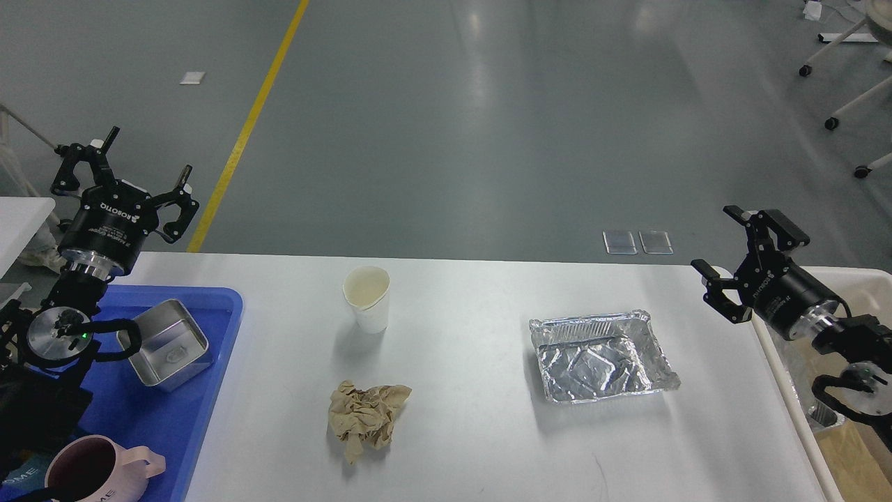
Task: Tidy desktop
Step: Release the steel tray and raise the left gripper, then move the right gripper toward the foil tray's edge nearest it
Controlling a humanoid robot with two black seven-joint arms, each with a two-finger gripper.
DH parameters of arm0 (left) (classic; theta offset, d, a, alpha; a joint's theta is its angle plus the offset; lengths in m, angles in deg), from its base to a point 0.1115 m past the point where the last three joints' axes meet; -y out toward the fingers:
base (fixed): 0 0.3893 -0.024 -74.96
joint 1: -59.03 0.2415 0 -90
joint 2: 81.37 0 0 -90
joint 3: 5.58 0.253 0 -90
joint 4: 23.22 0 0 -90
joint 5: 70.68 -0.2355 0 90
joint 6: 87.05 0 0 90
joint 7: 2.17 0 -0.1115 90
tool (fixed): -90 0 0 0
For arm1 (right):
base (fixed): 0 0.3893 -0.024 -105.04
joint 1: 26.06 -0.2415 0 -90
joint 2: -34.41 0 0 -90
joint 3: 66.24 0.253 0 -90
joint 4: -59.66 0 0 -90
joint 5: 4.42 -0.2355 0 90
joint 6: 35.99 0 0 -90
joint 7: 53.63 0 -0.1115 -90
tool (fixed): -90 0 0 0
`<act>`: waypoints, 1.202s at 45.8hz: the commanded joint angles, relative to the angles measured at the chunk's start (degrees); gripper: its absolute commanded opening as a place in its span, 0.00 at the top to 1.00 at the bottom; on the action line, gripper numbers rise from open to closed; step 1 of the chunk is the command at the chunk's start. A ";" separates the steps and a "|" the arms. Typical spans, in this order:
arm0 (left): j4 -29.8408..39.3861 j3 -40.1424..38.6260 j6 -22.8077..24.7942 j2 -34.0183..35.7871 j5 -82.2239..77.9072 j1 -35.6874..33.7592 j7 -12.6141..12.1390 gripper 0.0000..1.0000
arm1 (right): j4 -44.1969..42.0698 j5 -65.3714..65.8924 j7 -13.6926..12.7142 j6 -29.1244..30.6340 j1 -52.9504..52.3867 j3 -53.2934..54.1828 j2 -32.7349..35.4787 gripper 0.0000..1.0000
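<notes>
The desktop fills the lower half of our view, and we place everything else against it. Along its left edge sits a blue tray holding a square steel container and a pink mug. Off its right edge stands a beige bin.

Three loose things lie on the desktop itself. A foil tray sits right of centre. A crumpled brown paper lies near the front, left of centre. A white paper cup stands upright towards the back, directly behind the paper.

Our left gripper hangs above the desktop's back left corner with its fingers spread and nothing between them. Our right gripper hovers over the desktop's right edge, likewise apart and empty.

We judge that no pickup has begun. The foil tray lies nearest our right gripper and the bin, so we would take it first. We should pinch one raised rim wall rather than the floor, gently, since thin foil will likely buckle. The cup looks light and easy to tip.
</notes>
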 commanded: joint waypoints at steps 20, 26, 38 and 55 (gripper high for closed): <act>0.10 -0.50 2.99 -1.48 1.79 2.39 -0.02 0.03 | 12.06 21.88 6.67 2.77 -18.74 -29.84 21.51 0.00; 0.18 -1.03 3.16 -1.48 1.79 2.83 -0.02 0.03 | 18.22 29.70 7.02 2.60 -22.96 -37.76 28.54 0.00; 0.27 -1.03 3.16 -1.39 1.79 3.53 0.07 0.03 | 33.16 43.68 7.72 3.04 -23.41 -39.61 46.73 0.00; 0.27 -1.03 3.16 -1.39 1.79 3.79 0.07 0.03 | 40.11 47.29 12.29 3.21 -23.50 -34.08 63.18 0.00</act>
